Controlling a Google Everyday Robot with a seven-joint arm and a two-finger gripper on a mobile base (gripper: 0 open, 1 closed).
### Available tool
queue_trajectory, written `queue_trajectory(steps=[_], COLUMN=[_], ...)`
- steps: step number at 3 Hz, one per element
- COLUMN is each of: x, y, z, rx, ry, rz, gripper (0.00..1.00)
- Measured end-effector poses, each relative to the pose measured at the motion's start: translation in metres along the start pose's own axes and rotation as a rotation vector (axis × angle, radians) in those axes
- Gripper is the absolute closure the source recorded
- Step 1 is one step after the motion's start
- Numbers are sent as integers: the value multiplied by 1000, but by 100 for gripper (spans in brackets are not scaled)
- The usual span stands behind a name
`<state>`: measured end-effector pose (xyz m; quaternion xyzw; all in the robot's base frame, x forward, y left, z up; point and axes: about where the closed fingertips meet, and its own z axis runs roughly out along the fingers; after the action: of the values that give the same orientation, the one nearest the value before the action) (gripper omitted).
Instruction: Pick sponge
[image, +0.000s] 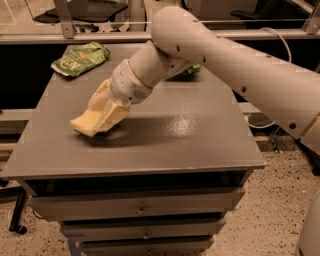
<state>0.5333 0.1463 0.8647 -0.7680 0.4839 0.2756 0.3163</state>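
Observation:
The pale yellow sponge (84, 123) is at the left middle of the grey table (175, 135). Its far end is tilted up and its near corner is low over the tabletop, with a shadow under it. My gripper (107, 111) reaches down from the upper right, and its cream padded fingers (101, 95) are closed around the right end of the sponge. The white arm (225, 65) runs across the right of the view.
A green snack bag (80, 58) lies at the table's back left corner. Another green thing (191, 70) shows partly behind the arm at the back. Drawers (140, 207) are below the tabletop. A rail and chair legs stand behind the table.

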Motion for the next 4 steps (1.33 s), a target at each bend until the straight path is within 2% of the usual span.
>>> queue_trajectory(steps=[1,2,3,4], x=[-32,-53,-61,-64], y=[-15,-23,-25,-25], z=[-27,-50,-62,-67], rx=[46,90,118,148], ry=[6,4,-5,-98], rz=[-79,-125,-140,-127], gripper=[100,100,100,100])
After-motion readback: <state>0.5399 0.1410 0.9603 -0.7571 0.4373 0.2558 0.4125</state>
